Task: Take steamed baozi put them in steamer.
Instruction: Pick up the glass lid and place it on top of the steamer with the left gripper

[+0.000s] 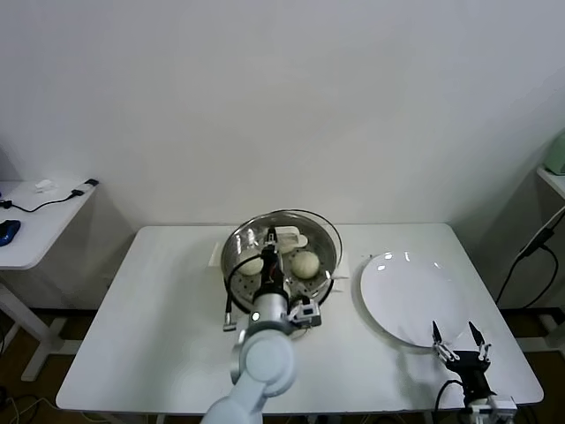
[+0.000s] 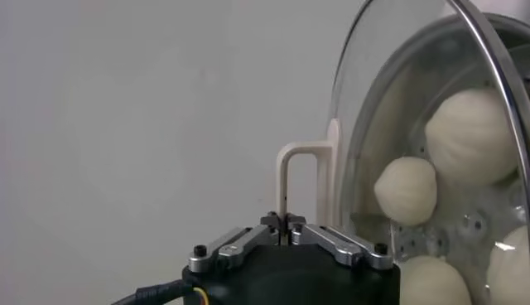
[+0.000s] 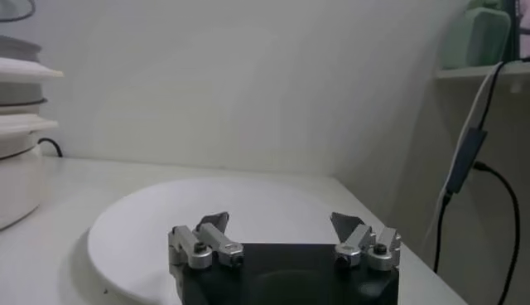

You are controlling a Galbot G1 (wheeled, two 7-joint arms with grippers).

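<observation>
The white table (image 1: 159,327) carried the steamer (image 1: 238,256), a shiny steel basket at its back middle, with a glass lid (image 2: 489,58) tilted over it. Beside it to the right lay a bare white plate (image 1: 406,296). Pale, domed baozi (image 2: 406,191) sat inside the basket; two showed from the head, and the arm hid part of the bowl. The left gripper (image 2: 284,222) was pinched on the lid's white handle (image 2: 298,178). The right gripper (image 1: 459,340) hovered at the plate's near edge, fingers spread, holding nothing.
</observation>
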